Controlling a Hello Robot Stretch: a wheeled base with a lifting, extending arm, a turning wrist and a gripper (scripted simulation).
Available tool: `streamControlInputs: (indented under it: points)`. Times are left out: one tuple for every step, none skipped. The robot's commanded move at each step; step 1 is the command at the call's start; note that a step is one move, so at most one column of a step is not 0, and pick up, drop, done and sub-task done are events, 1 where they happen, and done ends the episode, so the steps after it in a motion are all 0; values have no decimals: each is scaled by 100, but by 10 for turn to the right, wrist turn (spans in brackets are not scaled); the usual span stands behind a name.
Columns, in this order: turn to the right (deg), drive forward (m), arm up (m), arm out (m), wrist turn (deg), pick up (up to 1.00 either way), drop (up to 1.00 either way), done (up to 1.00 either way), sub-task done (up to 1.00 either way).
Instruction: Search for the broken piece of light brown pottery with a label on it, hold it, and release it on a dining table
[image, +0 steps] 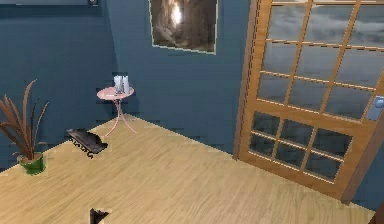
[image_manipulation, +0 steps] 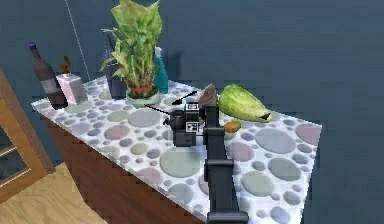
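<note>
A small brownish jagged piece (image_manipulation: 208, 96) stands on the pebble-patterned table (image_manipulation: 280, 150) in the arm side view, just left of a green lettuce head (image_manipulation: 243, 102). The dark arm (image_manipulation: 222, 175) rises from the bottom edge across the tabletop, and the gripper (image_manipulation: 174, 121) sits just below and left of the brownish piece. The tabletop and things on it lie behind the gripper's far end, and it holds nothing.
On the same table stand a leafy potted plant (image_manipulation: 138, 45), a dark wine bottle (image_manipulation: 44, 74), a teal bottle (image_manipulation: 160, 75) and a pink box (image_manipulation: 71, 89). In the forward view: a small pink round table (image: 115, 95), a floor plant (image: 24, 130), a glazed wooden door (image: 315, 85), open wooden floor (image: 190, 175).
</note>
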Motion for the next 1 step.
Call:
streamControlInputs:
  points:
    - [0, 0, 0, 0, 0, 100, 0, 0, 0]
